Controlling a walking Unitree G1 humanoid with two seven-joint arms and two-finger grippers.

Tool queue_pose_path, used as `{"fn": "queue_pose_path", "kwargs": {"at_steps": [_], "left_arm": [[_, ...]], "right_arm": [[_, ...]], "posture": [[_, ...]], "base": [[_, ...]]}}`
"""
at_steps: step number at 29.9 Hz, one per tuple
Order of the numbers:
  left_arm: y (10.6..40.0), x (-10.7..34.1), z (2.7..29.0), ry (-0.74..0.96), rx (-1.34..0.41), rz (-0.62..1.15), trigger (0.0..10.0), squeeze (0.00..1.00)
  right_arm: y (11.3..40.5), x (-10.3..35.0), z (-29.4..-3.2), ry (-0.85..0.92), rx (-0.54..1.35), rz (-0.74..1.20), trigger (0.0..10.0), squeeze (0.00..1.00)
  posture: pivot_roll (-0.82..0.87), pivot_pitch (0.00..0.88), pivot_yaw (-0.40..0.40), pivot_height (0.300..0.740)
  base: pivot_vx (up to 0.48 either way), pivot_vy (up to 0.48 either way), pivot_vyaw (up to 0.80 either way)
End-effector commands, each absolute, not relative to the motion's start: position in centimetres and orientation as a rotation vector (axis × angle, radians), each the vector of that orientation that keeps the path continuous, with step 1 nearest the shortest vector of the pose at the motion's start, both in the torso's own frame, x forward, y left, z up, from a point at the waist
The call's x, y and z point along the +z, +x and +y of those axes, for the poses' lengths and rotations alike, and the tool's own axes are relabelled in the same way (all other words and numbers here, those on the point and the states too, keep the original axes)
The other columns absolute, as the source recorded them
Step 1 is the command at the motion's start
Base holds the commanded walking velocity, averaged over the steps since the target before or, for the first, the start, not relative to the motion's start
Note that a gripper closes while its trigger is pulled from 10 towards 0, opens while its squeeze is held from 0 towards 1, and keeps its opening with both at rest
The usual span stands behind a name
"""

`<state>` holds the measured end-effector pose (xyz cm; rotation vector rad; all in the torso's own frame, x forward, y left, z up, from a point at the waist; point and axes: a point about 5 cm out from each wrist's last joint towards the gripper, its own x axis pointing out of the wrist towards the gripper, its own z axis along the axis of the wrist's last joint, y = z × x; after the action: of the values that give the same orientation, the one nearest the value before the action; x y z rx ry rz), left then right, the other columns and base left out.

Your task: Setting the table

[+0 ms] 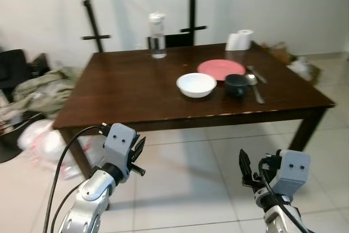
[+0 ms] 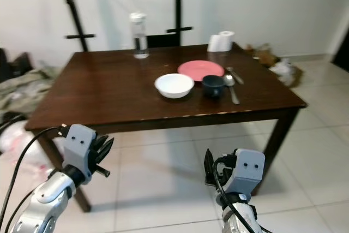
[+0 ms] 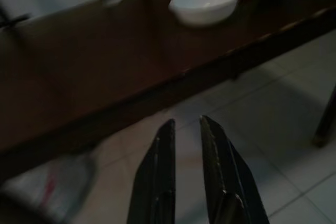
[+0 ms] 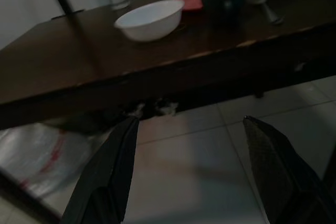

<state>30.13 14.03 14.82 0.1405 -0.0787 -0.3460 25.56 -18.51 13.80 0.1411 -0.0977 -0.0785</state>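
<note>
1. Standing short of the dark wooden table [image 1: 136, 88], the robot has hardly begun: nothing is laid at any seat.
2. Left gripper [image 3: 185, 129] hangs before the near edge, fingers nearly together, empty.
3. Water bottle [image 1: 157, 36] stands at the far edge.
4. White bowl [image 1: 196, 85], pink plate [image 1: 218, 68], dark cup [image 1: 236, 84] and spoons [image 1: 254, 83] cluster toward the right edge.
5. Right gripper [image 4: 191, 145] hangs spread apart, empty; open floor lies ahead of both.

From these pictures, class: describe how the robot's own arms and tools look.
Both arms are silver metal with black joints. Each wrist carries a grey box with two small dark dots. Black cables loop beside the left arm. The left tool and right tool each have two long black fingers.
</note>
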Motion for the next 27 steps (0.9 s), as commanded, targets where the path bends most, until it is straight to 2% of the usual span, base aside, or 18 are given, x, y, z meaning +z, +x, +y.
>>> {"fn": "queue_pose_path", "kwargs": {"at_steps": [1,27], "left_arm": [[30.06,14.59,13.89,0.137,-0.356,-0.066,10.0,0.00],[30.01,14.64,13.98,0.142,-0.356,-0.063,10.0,0.00]], "right_arm": [[25.35,13.47,-18.59,0.143,-0.088,-0.081,10.0,0.00],[25.33,13.26,-18.32,0.149,-0.083,-0.075,10.0,0.00]], "posture": [[-0.05,0.000,0.134,0.740],[-0.04,0.000,0.140,0.740]], "base": [[-0.277,0.000,0.00],[-0.278,0.000,0.00]]}}
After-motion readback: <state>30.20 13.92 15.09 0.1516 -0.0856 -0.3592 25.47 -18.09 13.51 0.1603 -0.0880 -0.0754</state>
